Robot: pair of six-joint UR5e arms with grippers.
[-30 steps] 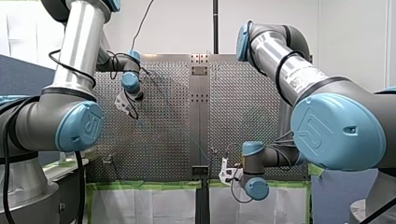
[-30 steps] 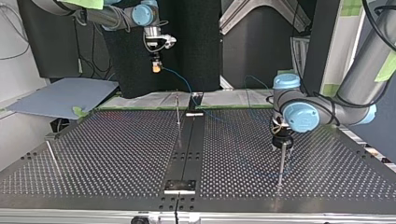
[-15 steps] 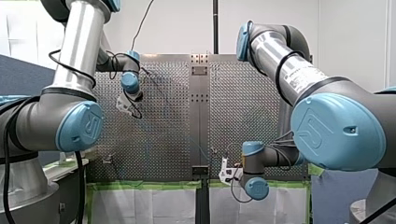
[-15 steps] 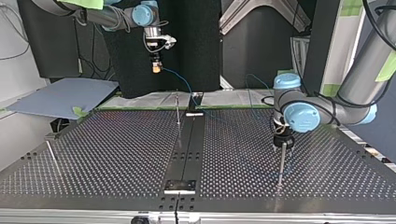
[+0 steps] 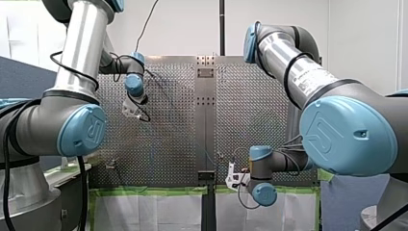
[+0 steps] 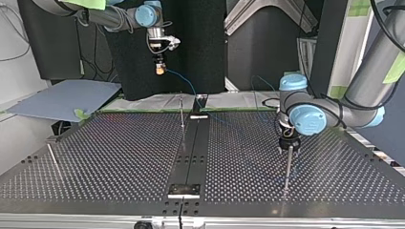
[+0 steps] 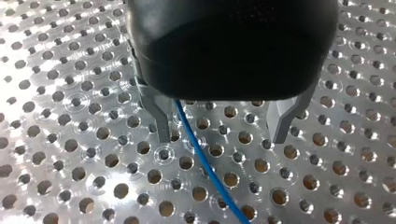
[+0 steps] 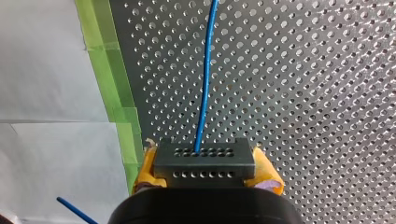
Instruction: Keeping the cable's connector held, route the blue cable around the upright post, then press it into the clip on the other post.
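Left pincer [image 7: 220,137] spread, blue cable [image 7: 201,158] between jaws, perforated table [image 7: 70,140]

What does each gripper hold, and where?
My right gripper clamps the connector by its two ends. My left gripper holds nothing; the blue cable passes loose between its open fingers.

Bright, even indoor light. The table [image 7: 70,140] throws specular rings round its holes, glare strongest beside my left claw [image 7: 220,137], whose housing near the lens is dark and blurred. The connector [image 8: 224,161] in my right claw [image 8: 205,164] is crisp, flat-lit. Front, top views soft.
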